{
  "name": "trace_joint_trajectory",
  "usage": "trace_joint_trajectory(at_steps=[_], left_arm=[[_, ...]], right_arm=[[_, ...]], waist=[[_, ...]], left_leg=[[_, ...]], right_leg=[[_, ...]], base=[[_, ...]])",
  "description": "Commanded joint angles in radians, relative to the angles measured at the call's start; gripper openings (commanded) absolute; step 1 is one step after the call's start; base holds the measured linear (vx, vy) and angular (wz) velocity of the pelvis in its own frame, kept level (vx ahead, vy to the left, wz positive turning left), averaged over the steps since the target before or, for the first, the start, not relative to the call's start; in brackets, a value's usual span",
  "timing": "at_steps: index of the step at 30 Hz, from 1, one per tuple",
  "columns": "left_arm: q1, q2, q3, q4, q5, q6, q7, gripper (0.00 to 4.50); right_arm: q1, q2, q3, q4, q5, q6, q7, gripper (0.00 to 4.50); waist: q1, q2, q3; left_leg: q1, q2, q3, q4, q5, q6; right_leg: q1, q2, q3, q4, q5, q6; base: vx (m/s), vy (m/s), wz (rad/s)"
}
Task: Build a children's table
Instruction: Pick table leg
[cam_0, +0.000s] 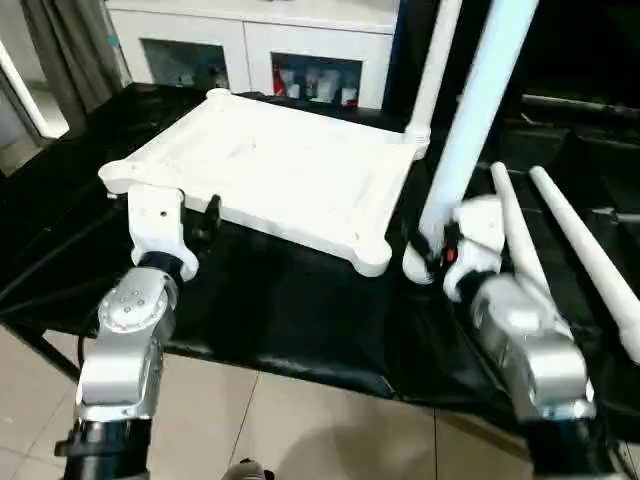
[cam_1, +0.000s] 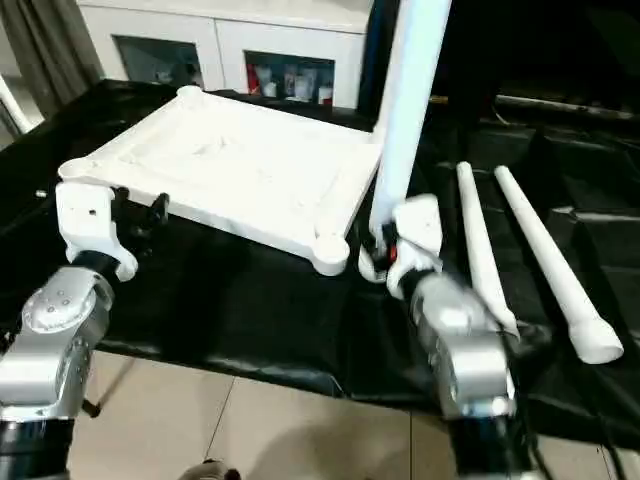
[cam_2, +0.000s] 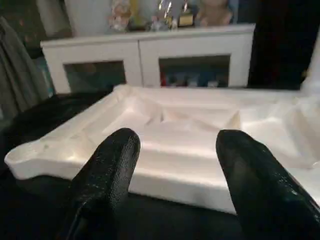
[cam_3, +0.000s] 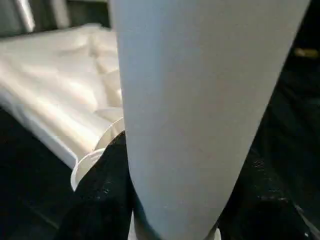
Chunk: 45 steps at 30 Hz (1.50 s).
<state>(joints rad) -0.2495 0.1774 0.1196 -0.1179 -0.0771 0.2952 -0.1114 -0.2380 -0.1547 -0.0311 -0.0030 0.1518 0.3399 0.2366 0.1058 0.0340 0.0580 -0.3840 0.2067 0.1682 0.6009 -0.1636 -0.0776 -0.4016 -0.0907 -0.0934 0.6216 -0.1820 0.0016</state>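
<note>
1. Right gripper (cam_0: 432, 250) is clamping a white leg (cam_0: 478, 120) near its fat end, holding it upright, a bit tilted, its foot just off the near corner socket (cam_0: 372, 258) of the tabletop (cam_0: 270, 165).
2. Left gripper (cam_2: 175, 165) is sitting with fingers spread, gripping nothing, the tabletop's near edge right ahead of it.
3. Two spare legs (cam_1: 545, 262) are lying on the black-draped table (cam_0: 290, 310) just past the right gripper; a white cabinet (cam_0: 250, 40) is sitting behind.
4. Tabletop's lying ribbed side up, one leg (cam_0: 432, 70) already standing in its far corner.
</note>
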Motion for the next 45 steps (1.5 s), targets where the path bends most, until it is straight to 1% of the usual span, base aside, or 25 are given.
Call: trace_joint_trajectory(at_steps=[1, 3, 5, 7, 8, 9, 10, 11, 13, 14, 18, 19, 21, 24, 26, 27, 28, 30, 33, 34, 36, 41, 43, 44, 45], left_arm=[[-0.019, -0.004, -0.006, 0.001, -0.002, 0.001, 0.021, 2.96], [-0.019, -0.004, -0.006, 0.001, -0.002, 0.001, 0.021, 2.96], [-0.053, -0.005, -0.013, 0.033, 0.009, -0.014, 0.020, 2.96], [-0.062, -0.004, -0.016, 0.041, 0.014, -0.021, 0.019, 2.96], [-0.068, -0.004, -0.017, 0.045, 0.018, -0.024, 0.018, 2.96], [-0.068, -0.004, -0.017, 0.045, 0.018, -0.024, 0.018, 2.96], [-0.070, -0.004, -0.017, 0.044, 0.020, -0.022, 0.018, 2.96], [-0.072, -0.003, -0.015, 0.045, 0.021, -0.018, 0.017, 2.96], [-0.069, 0.002, -0.015, 0.044, 0.018, -0.015, 0.015, 2.96], [-0.065, 0.006, -0.016, 0.043, 0.019, -0.015, 0.013, 2.96], [-0.047, 0.012, -0.017, 0.031, 0.026, -0.016, 0.012, 2.96], [-0.042, 0.011, -0.016, 0.027, 0.027, -0.015, 0.014, 2.96], [-0.018, 0.015, -0.011, 0.006, 0.035, -0.005, 0.023, 2.96], [0.005, 0.016, -0.003, -0.014, 0.033, 0.002, 0.027, 2.96], [0.011, 0.017, -0.002, -0.018, 0.034, 0.003, 0.029, 2.96], [0.015, 0.018, -0.001, -0.020, 0.034, 0.007, 0.033, 2.96], [0.015, 0.018, 0.000, -0.019, 0.034, 0.010, 0.036, 2.96], [0.011, 0.009, 0.005, -0.020, 0.029, 0.008, 0.048, 2.96], [0.008, 0.005, 0.001, -0.022, 0.027, 0.016, 0.042, 2.96], [0.011, 0.006, -0.007, -0.021, 0.034, 0.017, 0.037, 2.96], [0.017, 0.005, -0.015, -0.022, 0.039, 0.015, 0.034, 2.96], [0.030, -0.001, -0.020, -0.014, 0.041, 0.011, 0.039, 2.96], [0.033, -0.001, -0.022, -0.014, 0.042, 0.013, 0.038, 2.96], [0.033, -0.004, -0.024, -0.016, 0.042, 0.016, 0.037, 2.96], [0.033, -0.004, -0.025, -0.017, 0.044, 0.016, 0.038, 2.96]], right_arm=[[-0.007, 0.010, -0.025, -0.014, 0.020, -0.030, -0.016, 1.89], [-0.007, 0.010, -0.025, -0.014, 0.020, -0.030, -0.016, 1.89], [-0.016, 0.015, -0.021, -0.007, 0.018, -0.029, -0.023, 1.89], [-0.017, 0.017, -0.017, -0.010, 0.017, -0.025, -0.023, 1.89], [-0.017, 0.018, -0.009, -0.013, 0.019, -0.021, -0.015, 1.89], [-0.017, 0.018, -0.009, -0.013, 0.019, -0.021, -0.015, 1.89], [-0.016, 0.022, -0.005, -0.015, 0.019, -0.019, -0.008, 1.89], [-0.017, 0.023, 0.002, -0.013, 0.019, -0.022, 0.003, 1.89], [-0.021, 0.019, 0.019, -0.008, 0.016, -0.030, 0.021, 1.89], [-0.025, 0.017, 0.026, -0.004, 0.014, -0.037, 0.028, 1.89], [-0.033, 0.010, 0.033, 0.005, 0.014, -0.041, 0.045, 1.89], [-0.035, 0.008, 0.034, 0.009, 0.016, -0.039, 0.051, 1.89], [-0.047, -0.001, 0.035, 0.027, 0.020, -0.043, 0.075, 1.89], [-0.059, -0.010, 0.040, 0.045, 0.014, -0.055, 0.090, 1.89], [-0.062, -0.012, 0.040, 0.048, 0.013, -0.058, 0.093, 1.89], [-0.067, -0.014, 0.040, 0.054, 0.014, -0.061, 0.098, 1.89], [-0.070, -0.016, 0.039, 0.059, 0.014, -0.064, 0.101, 1.89], [-0.074, -0.019, 0.036, 0.066, 0.014, -0.068, 0.106, 1.89], [-0.075, -0.024, 0.034, 0.075, 0.014, -0.073, 0.110, 1.89], [-0.074, -0.027, 0.030, 0.080, 0.013, -0.076, 0.108, 1.89], [-0.072, -0.030, 0.022, 0.084, 0.016, -0.077, 0.100, 1.89], [-0.059, -0.038, 0.005, 0.076, 0.017, -0.079, 0.101, 1.89], [-0.056, -0.040, 0.001, 0.076, 0.017, -0.080, 0.103, 1.89], [-0.056, -0.043, -0.002, 0.077, 0.016, -0.079, 0.102, 1.89], [-0.057, -0.045, -0.001, 0.078, 0.015, -0.079, 0.101, 1.89]], waist=[[-0.008, 0.010, -0.064], [-0.014, 0.010, -0.061], [-0.045, 0.020, -0.039], [-0.054, 0.024, -0.026], [-0.052, 0.048, -0.013], [-0.052, 0.048, -0.013], [-0.026, 0.051, -0.015], [-0.017, 0.023, -0.009], [-0.024, -0.010, -0.017], [-0.005, -0.057, -0.063], [0.008, -0.012, -0.061], [0.016, 0.023, -0.069], [-0.038, 0.074, -0.082], [-0.065, 0.036, -0.086], [-0.067, 0.007, -0.087], [-0.035, -0.050, -0.078], [-0.002, -0.054, -0.078], [0.009, -0.042, -0.080], [-0.005, 0.007, -0.089], [-0.001, 0.026, -0.112], [0.005, 0.019, -0.122], [0.064, -0.007, -0.085], [0.066, 0.012, -0.072], [0.023, 0.037, -0.066], [-0.011, 0.049, -0.065]], left_leg=[[0.021, 0.009, -0.011, -0.079, -0.406, -0.025], [0.029, 0.008, -0.011, -0.080, -0.442, -0.026], [0.156, -0.002, 0.013, -0.035, -0.627, -0.056], [0.166, 0.013, -0.005, -0.059, -0.700, -0.038], [0.137, 0.105, -0.042, -0.163, -0.905, -0.013], [0.137, 0.105, -0.042, -0.163, -0.905, -0.013], [0.137, 0.155, -0.021, -0.227, -0.999, 0.009], [0.092, 0.126, -0.036, -0.219, -0.986, 0.035], [0.096, -0.038, 0.017, 0.017, -0.582, 0.017], [0.000, -0.059, -0.011, 0.119, -0.262, 0.071], [-0.059, -0.050, -0.059, 0.049, 0.026, 0.150], [-0.041, -0.030, -0.064, 0.017, 0.037, 0.153], [0.119, 0.094, -0.180, -0.079, -0.276, 0.231], [0.173, 0.104, -0.205, -0.063, -0.149, 0.487], [0.135, 0.028, -0.147, -0.033, -0.022, 0.505], [0.009, -0.099, -0.053, 0.032, -0.118, 0.386], [-0.051, -0.091, -0.065, 0.109, -0.144, 0.272], [-0.083, -0.079, -0.077, 0.103, -0.020, 0.160], [-0.039, -0.024, -0.085, -0.014, 0.248, 0.167], [0.023, 0.020, -0.107, 0.010, 0.321, 0.182], [0.007, -0.007, -0.096, 0.032, 0.489, 0.240], [-0.072, 0.021, -0.110, 0.107, -0.149, 0.193], [-0.046, 0.027, -0.117, 0.069, -0.181, 0.157], [0.021, 0.003, -0.080, -0.052, -0.290, 0.224], [0.049, -0.012, -0.072, -0.087, -0.354, 0.236]], right_leg=[[0.038, -0.041, 0.041, -0.106, -0.398, -0.084], [0.036, -0.041, 0.039, -0.112, -0.472, -0.062], [-0.034, 0.027, 0.009, -0.178, -0.686, 0.009], [-0.013, 0.044, -0.020, -0.176, -0.641, 0.010], [0.059, 0.022, -0.033, -0.027, -0.462, -0.009], [0.059, 0.022, -0.033, -0.027, -0.462, -0.009], [0.082, -0.017, 0.005, 0.101, -0.253, -0.046], [0.111, -0.031, 0.029, 0.106, -0.270, -0.022], [0.066, -0.093, 0.079, -0.146, -1.034, 0.111], [0.146, -0.138, 0.161, -0.134, -1.067, 0.086], [0.160, -0.084, 0.102, -0.117, -0.577, -0.128], [0.151, -0.076, 0.081, -0.114, -0.522, -0.133], [0.053, 0.009, 0.016, 0.009, -0.324, -0.093], [-0.050, -0.006, 0.050, 0.111, -0.126, 0.023], [-0.043, -0.020, 0.075, 0.045, -0.014, 0.031], [0.083, -0.063, 0.137, -0.066, 0.016, -0.050], [0.157, -0.161, 0.198, -0.106, -0.205, -0.093], [0.173, -0.135, 0.165, -0.084, -0.171, -0.128], [0.106, -0.025, 0.067, -0.002, 0.265, -0.135], [0.062, -0.021, 0.072, 0.019, 0.337, -0.137], [0.063, -0.041, 0.085, 0.034, 0.533, -0.159], [0.107, -0.275, 0.196, -0.098, 0.113, -0.182], [0.098, -0.230, 0.174, -0.121, -0.228, -0.229], [0.053, -0.051, 0.070, -0.062, -0.371, -0.186], [0.025, 0.018, 0.023, -0.005, -0.365, -0.147]], base=[[0.000, 0.000, 0.00], [0.000, 0.000, 0.00], [-0.063, -0.018, -0.19], [-0.029, -0.014, -0.51], [0.003, 0.026, -0.90], [0.003, 0.026, -0.90], [-0.015, -0.018, -0.77], [0.033, -0.106, -0.44], [0.052, -0.109, -0.36], [0.077, -0.092, -0.10], [0.089, -0.082, 0.03], [0.142, -0.007, -0.07], [0.196, 0.020, -0.08], [0.162, -0.015, 0.06], [0.104, -0.073, 0.08], [0.091, -0.095, 0.07], [0.088, -0.117, 0.02], [0.084, -0.109, -0.07], [0.086, -0.036, -0.05], [0.115, 0.019, 0.03], [0.118, 0.019, 0.06], [0.000, 0.082, 0.01], [-0.084, 0.198, -0.02], [-0.092, 0.268, 0.06], [-0.092, 0.268, 0.06]])
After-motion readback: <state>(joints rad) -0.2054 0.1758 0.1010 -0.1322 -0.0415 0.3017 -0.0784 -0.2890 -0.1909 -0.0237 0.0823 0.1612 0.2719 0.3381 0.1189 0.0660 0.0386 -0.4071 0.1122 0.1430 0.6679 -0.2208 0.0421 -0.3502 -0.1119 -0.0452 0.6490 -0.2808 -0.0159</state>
